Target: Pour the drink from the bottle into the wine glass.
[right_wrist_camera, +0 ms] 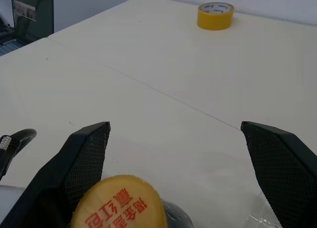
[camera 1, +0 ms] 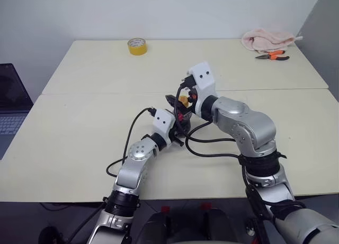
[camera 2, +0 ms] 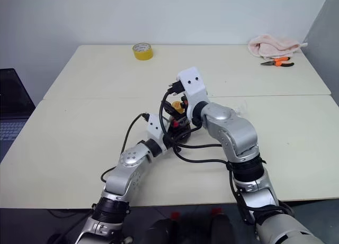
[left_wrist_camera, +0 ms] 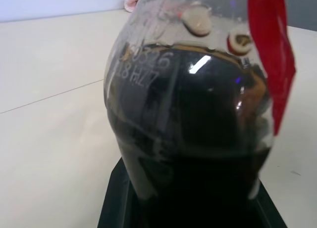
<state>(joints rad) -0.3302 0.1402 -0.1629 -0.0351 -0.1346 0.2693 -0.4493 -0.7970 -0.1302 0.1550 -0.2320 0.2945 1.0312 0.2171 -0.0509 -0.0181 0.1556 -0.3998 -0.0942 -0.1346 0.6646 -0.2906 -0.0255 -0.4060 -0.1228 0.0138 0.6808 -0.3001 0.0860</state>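
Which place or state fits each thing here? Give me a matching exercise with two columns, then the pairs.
Things:
1. bottle
2. right claw
3. tape roll
4. pliers

Places or states:
A. open, fingers either side of the yellow cap
B. far left part of the table
C. held in the shut left claw
D. far right, beside the pink cloth

Pairs: 1-C, 2-A, 3-B, 4-D

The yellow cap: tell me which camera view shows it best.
The right wrist view. The yellow cap sits close up between the open right gripper, its red print readable. In both eye views it is a small yellow spot mostly hidden by the arms. The left wrist view shows the bottle body, not the cap.
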